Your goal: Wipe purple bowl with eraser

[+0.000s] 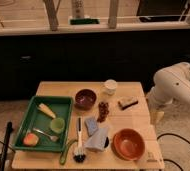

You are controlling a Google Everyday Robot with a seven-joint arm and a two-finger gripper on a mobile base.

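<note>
Currently logging: eraser (128, 103) lying ungrasped on worktop (138, 119), right of purple bowl (85, 98), apart from it. Tool (157, 115) hanging beside worktop's right edge, grip state: open, empty. I'm judging pickup pending, needing a leftward reach to eraser.

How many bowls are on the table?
2: purple bowl back centre, orange bowl front right. None seems hidden. Gripper hangs past the table's right edge.
</note>
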